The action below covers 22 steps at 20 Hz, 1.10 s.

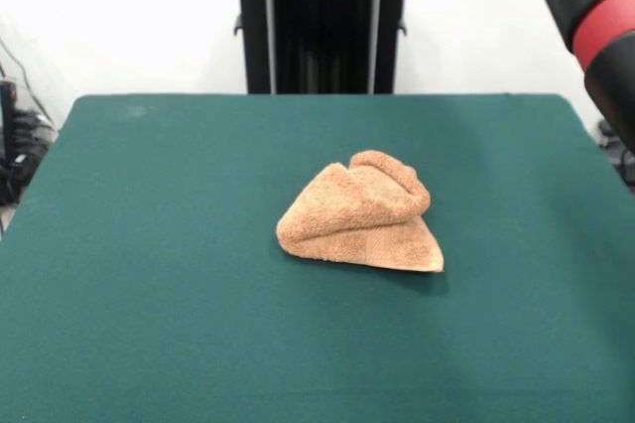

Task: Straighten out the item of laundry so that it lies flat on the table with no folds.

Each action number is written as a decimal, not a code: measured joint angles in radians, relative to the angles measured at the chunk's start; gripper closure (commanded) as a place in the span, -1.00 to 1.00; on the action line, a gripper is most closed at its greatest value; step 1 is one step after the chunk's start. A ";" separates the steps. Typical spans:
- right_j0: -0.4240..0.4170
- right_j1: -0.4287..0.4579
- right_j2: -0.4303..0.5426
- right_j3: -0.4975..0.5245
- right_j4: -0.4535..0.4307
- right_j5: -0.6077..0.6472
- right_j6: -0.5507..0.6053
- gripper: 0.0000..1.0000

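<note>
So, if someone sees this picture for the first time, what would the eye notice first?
First, the orange-tan towel, bunched in thick folds near the middle of the dark green table. Next, the red and black arm at the upper right corner; its gripper is out of the picture.

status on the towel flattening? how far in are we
Done: nothing visible yet. The towel sits bunched near the middle of the table, folded over itself with a rolled hump on top and one flat corner poking out toward the camera.
In hand: nothing. Only part of the arm shows at the upper right, well clear of the towel; the hand isn't in view.
Left: reach in, grasp an edge, and spread it flat.
</note>
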 measured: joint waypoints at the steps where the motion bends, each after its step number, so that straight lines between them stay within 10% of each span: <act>1: 0.000 -0.002 0.002 0.001 0.000 -0.004 0.000 -1.00; 22: -0.005 -0.027 0.006 0.002 0.021 -0.113 0.000 -1.00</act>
